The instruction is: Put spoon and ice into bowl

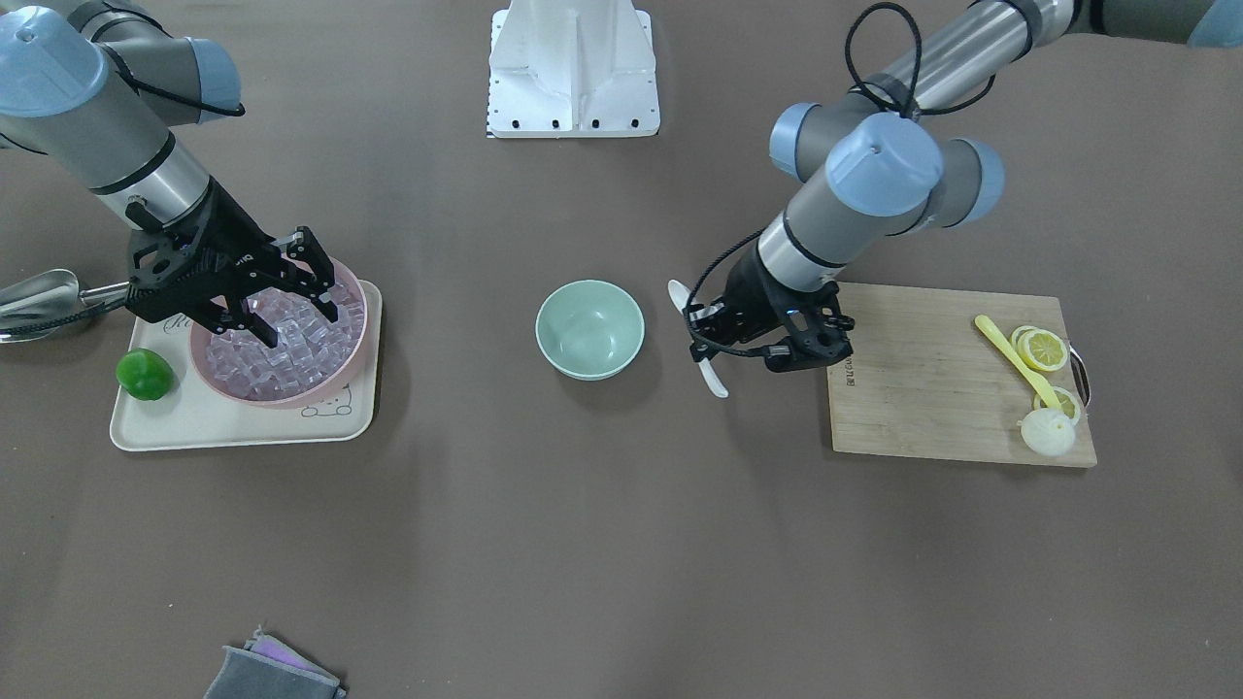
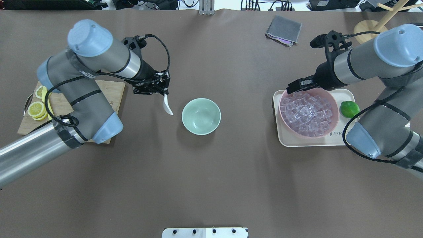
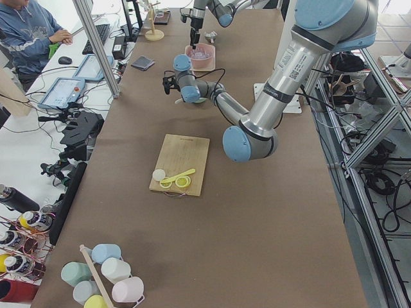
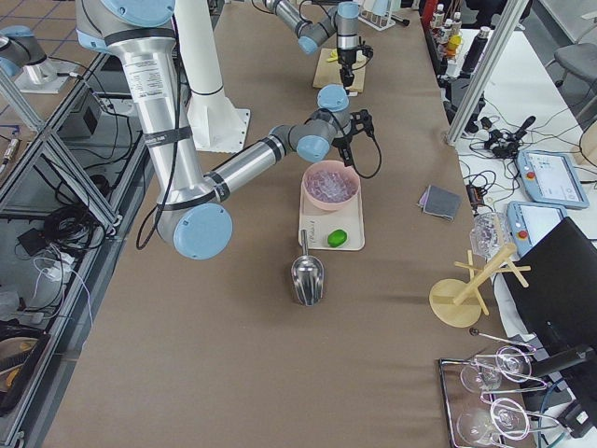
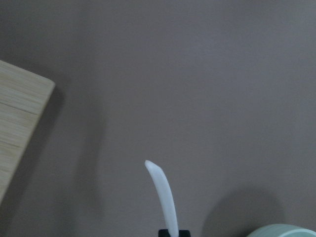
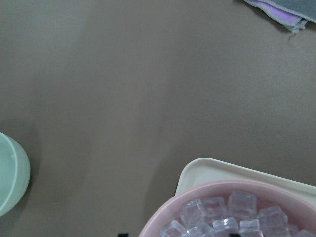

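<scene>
Two sets of jaws were busy. The left jaws were clenched on the handle of the spoon [image 2: 167,105], holding it, as its shadow suggested, off the table [image 2: 211,185] just beside the bowl [image 2: 201,116], probably to carry it over the rim. The right jaws were spread and grasped nothing, poised low over the ice [image 2: 307,112] heaped in the pink bowl [image 2: 336,115], likely to pinch one cube. The bowl sat empty between both arms. The pink bowl stood on a tray [image 2: 287,140] with a lime [image 2: 349,109] beside it and a steel scoop [image 1: 39,291] nearby. A board [image 1: 923,388] with lemon slices [image 1: 1044,349] lay behind the left arm. A cloth [image 2: 283,29] lay well apart. Only the pink bowl's rim and the crowded cubes seemed likely to hinder.
</scene>
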Controlling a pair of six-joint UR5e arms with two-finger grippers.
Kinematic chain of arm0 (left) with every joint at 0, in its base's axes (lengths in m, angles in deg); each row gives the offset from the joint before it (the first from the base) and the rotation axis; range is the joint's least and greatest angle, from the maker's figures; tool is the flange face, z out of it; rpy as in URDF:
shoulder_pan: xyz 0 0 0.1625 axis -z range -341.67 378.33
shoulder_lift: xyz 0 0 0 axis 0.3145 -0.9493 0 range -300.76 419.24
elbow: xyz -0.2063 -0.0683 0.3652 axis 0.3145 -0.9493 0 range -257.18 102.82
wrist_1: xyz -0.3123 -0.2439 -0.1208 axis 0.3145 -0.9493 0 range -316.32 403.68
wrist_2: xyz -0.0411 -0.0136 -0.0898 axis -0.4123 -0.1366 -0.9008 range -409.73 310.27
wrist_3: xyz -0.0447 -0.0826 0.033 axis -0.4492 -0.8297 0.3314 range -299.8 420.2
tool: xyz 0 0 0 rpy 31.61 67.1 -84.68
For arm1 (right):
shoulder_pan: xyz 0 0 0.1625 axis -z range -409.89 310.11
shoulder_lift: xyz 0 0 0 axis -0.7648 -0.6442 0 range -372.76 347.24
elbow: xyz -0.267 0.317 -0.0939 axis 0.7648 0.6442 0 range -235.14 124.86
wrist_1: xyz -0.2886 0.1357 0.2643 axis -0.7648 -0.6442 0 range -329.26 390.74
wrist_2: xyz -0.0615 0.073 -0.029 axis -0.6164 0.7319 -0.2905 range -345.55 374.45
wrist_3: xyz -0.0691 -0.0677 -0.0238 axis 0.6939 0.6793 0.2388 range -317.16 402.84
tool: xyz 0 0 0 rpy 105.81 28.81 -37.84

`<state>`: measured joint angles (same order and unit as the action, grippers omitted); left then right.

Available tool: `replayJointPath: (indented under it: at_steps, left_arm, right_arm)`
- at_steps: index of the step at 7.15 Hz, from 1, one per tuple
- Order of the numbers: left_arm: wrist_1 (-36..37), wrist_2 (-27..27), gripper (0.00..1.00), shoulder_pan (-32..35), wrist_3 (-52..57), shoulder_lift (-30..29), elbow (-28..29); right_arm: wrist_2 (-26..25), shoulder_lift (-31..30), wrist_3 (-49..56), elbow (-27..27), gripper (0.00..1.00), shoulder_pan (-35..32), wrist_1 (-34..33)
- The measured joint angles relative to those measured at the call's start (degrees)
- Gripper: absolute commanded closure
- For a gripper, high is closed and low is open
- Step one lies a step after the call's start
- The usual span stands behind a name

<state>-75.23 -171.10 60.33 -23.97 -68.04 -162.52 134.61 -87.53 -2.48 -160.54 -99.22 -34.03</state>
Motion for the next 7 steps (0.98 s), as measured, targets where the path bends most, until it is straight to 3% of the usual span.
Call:
replayJointPath:
  at_steps: [2,3,4,7]
  left_arm:
    - [-0.53,5.02,1.0,-3.48,-1.61,-4.18,2.6]
    - [-0.71,6.26,0.6,-4.55,-1.84,-5.13,3.19]
    - [-1.08,6.88,0.03,-5.13,-1.89,-5.48,3.53]
    - [-1.63,7.57,0.02,-5.57,-1.8,-5.38,3.7]
  right_arm:
    - [-0.31,-0.14,4.92,-0.01,0.24,-0.82,-2.61]
    - [-1.03,-0.2,6.25,0.0,0.22,-0.76,-3.52]
    - [-1.97,-0.23,7.04,-0.01,0.21,-0.35,-4.38]
    - [-4.11,-1.24,7.77,-0.04,0.22,1.46,-4.97]
